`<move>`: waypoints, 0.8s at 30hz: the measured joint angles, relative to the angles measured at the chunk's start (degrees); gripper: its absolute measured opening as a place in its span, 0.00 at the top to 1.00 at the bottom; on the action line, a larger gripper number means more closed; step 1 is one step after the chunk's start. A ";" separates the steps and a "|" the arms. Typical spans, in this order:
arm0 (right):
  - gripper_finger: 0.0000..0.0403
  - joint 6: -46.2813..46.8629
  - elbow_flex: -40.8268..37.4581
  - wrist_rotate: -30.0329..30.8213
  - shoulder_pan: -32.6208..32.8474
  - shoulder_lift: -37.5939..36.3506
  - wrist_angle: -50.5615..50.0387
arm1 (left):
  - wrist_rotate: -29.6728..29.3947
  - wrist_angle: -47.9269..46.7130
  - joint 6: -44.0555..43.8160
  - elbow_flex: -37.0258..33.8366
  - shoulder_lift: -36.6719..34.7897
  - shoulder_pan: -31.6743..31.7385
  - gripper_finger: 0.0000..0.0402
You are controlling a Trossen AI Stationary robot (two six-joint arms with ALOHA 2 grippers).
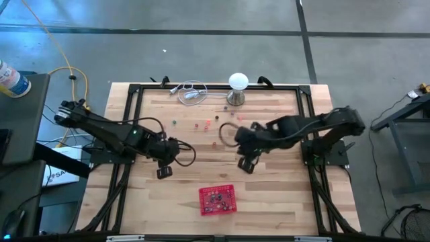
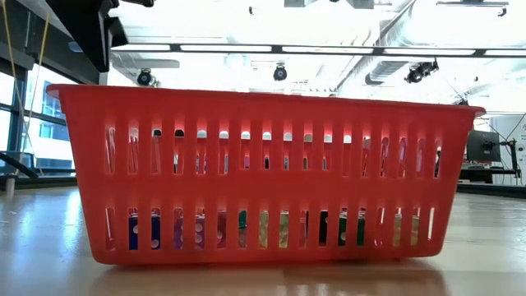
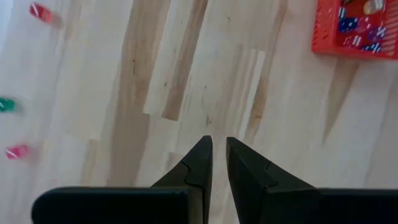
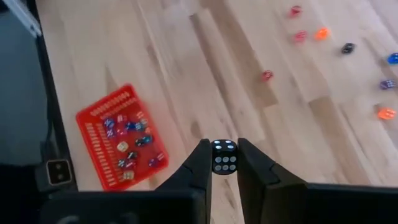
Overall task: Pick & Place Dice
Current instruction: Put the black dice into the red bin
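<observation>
Clearly the right gripper [image 4: 224, 157] pinches a small black die with white pips [image 4: 224, 156] between its fingertips, up-table of the red slotted plastic basket [image 4: 99, 143] — not yet over it. Grip looks shallow, perhaps; a jolt could flick it out. Left gripper [image 3: 219, 151], beside the basket, nearly closed on nothing.

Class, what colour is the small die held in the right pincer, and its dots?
Black die with white dots, clearest in the right wrist view.
</observation>
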 joint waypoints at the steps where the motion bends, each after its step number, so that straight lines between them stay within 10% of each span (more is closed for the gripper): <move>1: 0.93 -0.06 2.36 -0.16 0.70 1.86 -1.21 | 0.00 0.07 -1.72 0.00 0.00 -0.47 0.90; 24: 0.81 24.76 10.22 -5.39 14.08 26.80 6.26 | -6.06 11.52 -27.39 0.02 4.43 -10.10 0.90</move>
